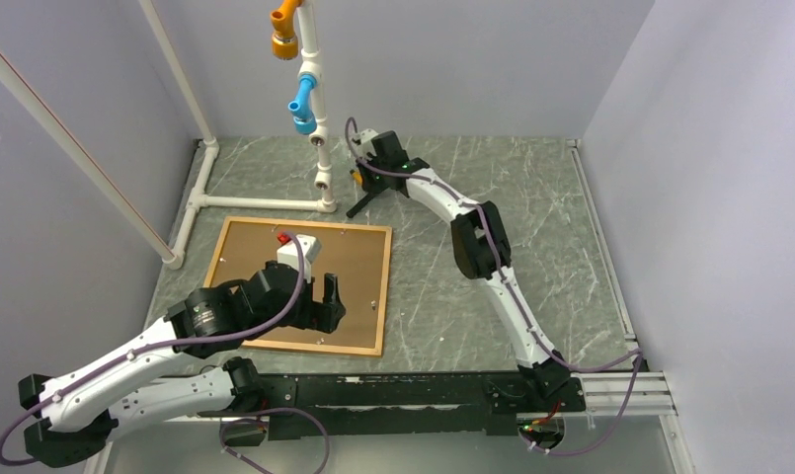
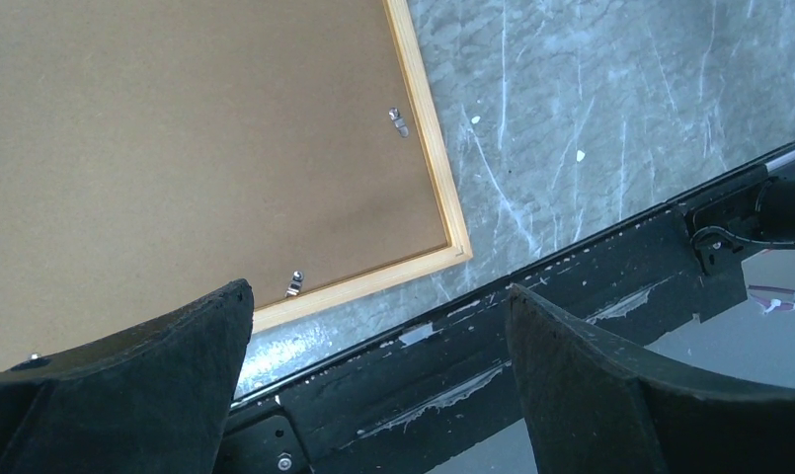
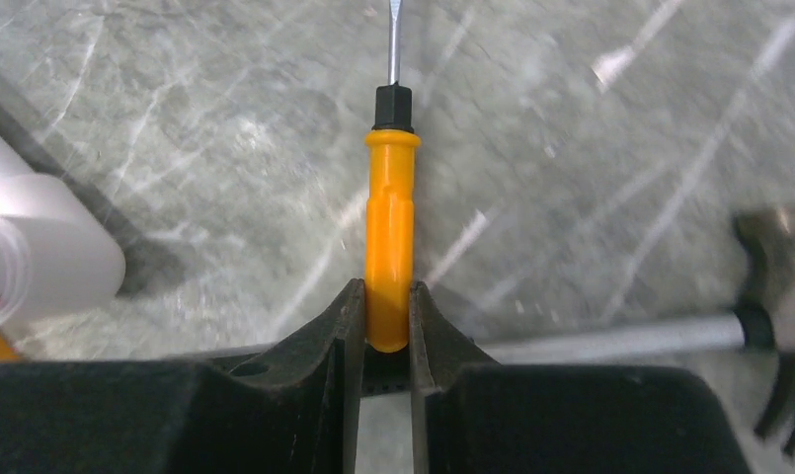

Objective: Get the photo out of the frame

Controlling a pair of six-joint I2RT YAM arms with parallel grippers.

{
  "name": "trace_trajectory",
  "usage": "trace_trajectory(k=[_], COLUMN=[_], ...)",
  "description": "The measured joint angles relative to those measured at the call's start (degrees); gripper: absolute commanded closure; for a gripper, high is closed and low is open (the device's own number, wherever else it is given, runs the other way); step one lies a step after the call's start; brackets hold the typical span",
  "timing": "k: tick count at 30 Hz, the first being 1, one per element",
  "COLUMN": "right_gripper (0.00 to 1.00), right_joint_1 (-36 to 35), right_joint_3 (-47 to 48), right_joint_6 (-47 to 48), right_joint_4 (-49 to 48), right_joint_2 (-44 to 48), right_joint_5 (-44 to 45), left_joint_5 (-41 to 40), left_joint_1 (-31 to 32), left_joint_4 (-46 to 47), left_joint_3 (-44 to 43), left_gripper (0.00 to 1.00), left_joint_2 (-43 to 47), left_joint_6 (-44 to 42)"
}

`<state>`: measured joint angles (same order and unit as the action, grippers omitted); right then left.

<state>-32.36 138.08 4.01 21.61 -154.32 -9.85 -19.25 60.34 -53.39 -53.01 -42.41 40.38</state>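
Right pincer (image 3: 383, 301) nipped shut on orange screwdriver (image 3: 390, 227) handle over tabletop (image 3: 591, 109); left pincer (image 2: 378, 294) fully spread, empty, above frame (image 2: 435, 148), photo (image 2: 176, 148) brown back up.

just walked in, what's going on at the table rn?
The frame lies face down on the table, with the photo's brown board back facing up, not yet taken out. The right gripper is shut on an orange-handled screwdriver at the far side near the white pipe stand; a hammer lies close by. The left gripper hovers open over the frame's near corner.
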Motion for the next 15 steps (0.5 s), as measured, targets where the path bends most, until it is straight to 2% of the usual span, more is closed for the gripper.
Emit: trace_trajectory(k=[6, 15], right_gripper=[1.0, 1.0], right_joint_1=[3.1, 5.2], right_joint_3=[-15.0, -46.2], right_joint_6=[-8.7, -17.3], right_joint_4=[-1.1, -11.7], right_joint_2=[13.8, 44.5], right_joint_5=[0.3, -3.4], left_joint_5=[1.9, 4.7], left_joint_1=[-0.2, -1.2], left_joint_4=[3.3, 8.2], left_joint_3=[1.4, 2.6], left_gripper=[0.01, 0.01], left_joint_2=[-0.7, -2.1], left_joint_6=[0.6, 0.6])
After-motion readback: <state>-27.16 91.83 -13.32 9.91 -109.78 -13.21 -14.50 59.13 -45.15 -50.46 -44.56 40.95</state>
